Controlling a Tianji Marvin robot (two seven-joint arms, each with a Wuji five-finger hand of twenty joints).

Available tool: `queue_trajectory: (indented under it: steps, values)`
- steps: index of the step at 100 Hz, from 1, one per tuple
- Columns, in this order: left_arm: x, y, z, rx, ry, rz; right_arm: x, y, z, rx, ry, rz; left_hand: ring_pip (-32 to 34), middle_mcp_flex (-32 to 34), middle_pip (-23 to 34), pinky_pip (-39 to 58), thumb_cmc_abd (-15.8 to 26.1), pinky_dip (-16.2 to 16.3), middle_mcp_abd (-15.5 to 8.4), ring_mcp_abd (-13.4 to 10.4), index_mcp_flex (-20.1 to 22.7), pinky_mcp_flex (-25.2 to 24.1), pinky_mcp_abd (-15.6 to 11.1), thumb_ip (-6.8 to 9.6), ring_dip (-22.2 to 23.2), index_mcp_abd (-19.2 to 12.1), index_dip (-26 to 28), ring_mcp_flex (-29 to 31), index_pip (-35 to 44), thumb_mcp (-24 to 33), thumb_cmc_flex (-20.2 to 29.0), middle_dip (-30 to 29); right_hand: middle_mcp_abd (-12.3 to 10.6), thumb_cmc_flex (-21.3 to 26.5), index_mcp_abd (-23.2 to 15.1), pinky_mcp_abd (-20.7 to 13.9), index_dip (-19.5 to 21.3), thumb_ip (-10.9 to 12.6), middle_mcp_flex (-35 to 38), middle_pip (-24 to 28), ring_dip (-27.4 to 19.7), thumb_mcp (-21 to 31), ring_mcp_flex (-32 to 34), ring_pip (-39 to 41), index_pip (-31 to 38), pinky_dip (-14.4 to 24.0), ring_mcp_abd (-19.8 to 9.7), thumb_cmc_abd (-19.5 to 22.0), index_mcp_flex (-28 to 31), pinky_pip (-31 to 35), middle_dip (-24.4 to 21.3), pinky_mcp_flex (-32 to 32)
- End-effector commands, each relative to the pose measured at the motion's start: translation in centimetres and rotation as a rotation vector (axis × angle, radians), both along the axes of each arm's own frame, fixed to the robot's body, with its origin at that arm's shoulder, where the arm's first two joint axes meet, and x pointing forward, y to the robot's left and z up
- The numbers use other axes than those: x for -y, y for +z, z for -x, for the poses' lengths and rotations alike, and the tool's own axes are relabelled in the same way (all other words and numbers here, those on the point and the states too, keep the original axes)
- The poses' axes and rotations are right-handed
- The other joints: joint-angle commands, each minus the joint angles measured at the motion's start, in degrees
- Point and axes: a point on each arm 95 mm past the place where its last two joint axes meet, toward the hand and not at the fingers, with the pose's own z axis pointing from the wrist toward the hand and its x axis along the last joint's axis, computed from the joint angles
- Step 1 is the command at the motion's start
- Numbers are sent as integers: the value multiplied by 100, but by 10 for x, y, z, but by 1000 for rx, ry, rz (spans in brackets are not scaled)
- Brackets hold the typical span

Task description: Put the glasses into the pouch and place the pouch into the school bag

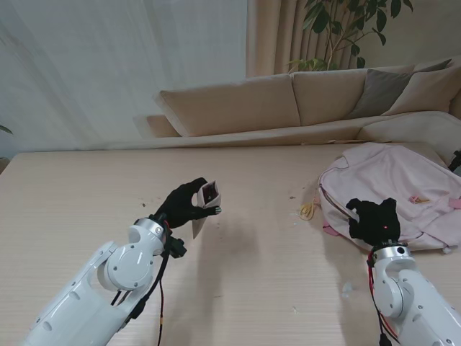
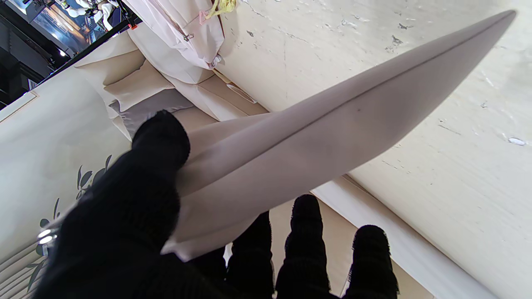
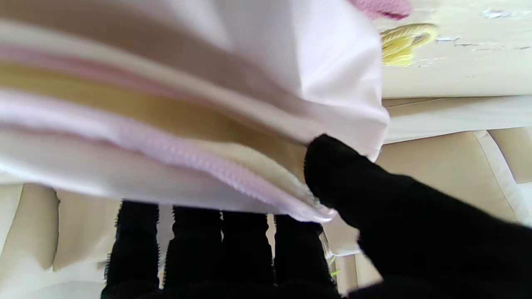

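Note:
My left hand (image 1: 186, 205), in a black glove, pinches the beige pouch (image 1: 205, 205) and holds it off the table near the middle. The left wrist view shows the pouch (image 2: 332, 128) flat and long, pinched between thumb (image 2: 160, 141) and the other fingers. A dark shape, perhaps the glasses, shows at the pouch's open top end. The pink school bag (image 1: 403, 191) lies at the right. My right hand (image 1: 374, 220) is closing on the rim of its opening. In the right wrist view the bag's zipped rim (image 3: 187, 153) sits between thumb and fingers.
A yellow tassel (image 1: 307, 210) lies on the table beside the bag's left edge. A beige sofa (image 1: 302, 101) runs behind the table's far edge. Small white scraps (image 1: 346, 288) dot the table near my right arm.

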Motion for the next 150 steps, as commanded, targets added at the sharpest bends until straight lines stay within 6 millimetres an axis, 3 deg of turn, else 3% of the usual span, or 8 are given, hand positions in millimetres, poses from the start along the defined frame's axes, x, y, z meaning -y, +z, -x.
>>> queue_trajectory:
  steps: [1,10,19,30,43,70,103,150]
  values:
    - [5,2,1,-2,-15,12,1,-3,-3,28,-19,32,68,69,70,31,614,-124,-60,-48,442,-94,47,-147,0,-700,142,54,625,-21,200,30,170,401,-128,189,-380,-429,514,58,36,204,491,221,597,151,110,-373,324,195,-54,253]
    - [5,2,1,0,-14,13,1,-2,-7,56,-39,39,69,69,71,35,612,-123,-64,-46,441,-92,46,-149,1,-694,138,56,622,-31,194,30,190,609,-402,370,-474,-519,1376,173,138,233,1246,697,1201,325,174,-789,748,546,-180,1052]
    - [4,1,0,-3,-15,10,0,-4,-12,53,-45,50,67,70,72,35,615,-123,-64,-50,442,-94,44,-145,0,-703,141,53,628,-32,193,30,215,605,-544,308,-141,-523,1987,862,427,420,1879,1463,1458,556,220,-1098,1174,995,-209,1728]
    - [2,-1,-1,-11,-13,6,-4,-8,-17,16,-55,82,66,67,72,30,610,-126,-68,-43,443,-102,40,-142,-1,-700,141,51,628,-32,200,30,209,584,-857,191,554,-539,1938,1761,830,530,2004,2369,1564,804,123,-1229,1359,1433,352,1919]
    - [1,-1,-1,-13,-13,-1,-15,-12,-26,-39,-51,94,67,66,72,27,612,-128,-61,-38,439,-102,42,-141,0,-697,143,49,630,-36,200,30,293,595,-920,145,941,-556,1817,2214,1084,606,1884,3097,1574,954,62,-1274,1427,1610,827,1836]
    - [-6,-1,1,-15,-7,-19,-56,-11,-48,-175,19,149,62,57,66,22,613,-129,-63,-42,432,-104,43,-138,-1,-689,144,37,629,-44,194,29,226,497,-1020,110,1129,-609,1891,2247,1079,789,1969,3203,1571,984,-38,-1385,1510,1617,1008,1899]
    - [-14,1,6,-6,3,-34,-125,-2,-67,-244,106,88,70,55,74,24,599,-126,-68,-47,422,-100,43,-135,2,-704,146,51,638,-38,192,34,274,537,-983,110,1178,-621,1904,2223,1082,823,1981,3196,1574,985,-6,-1421,1529,1601,1072,1895]
    - [-28,-1,16,2,41,-33,-242,8,-62,-316,276,-48,72,63,81,35,593,-122,-47,-38,425,-96,45,-138,4,-689,137,42,645,-26,205,36,243,550,-1000,132,1200,-621,1859,2185,1087,781,1923,3168,1557,943,-33,-1362,1474,1480,1122,1795]
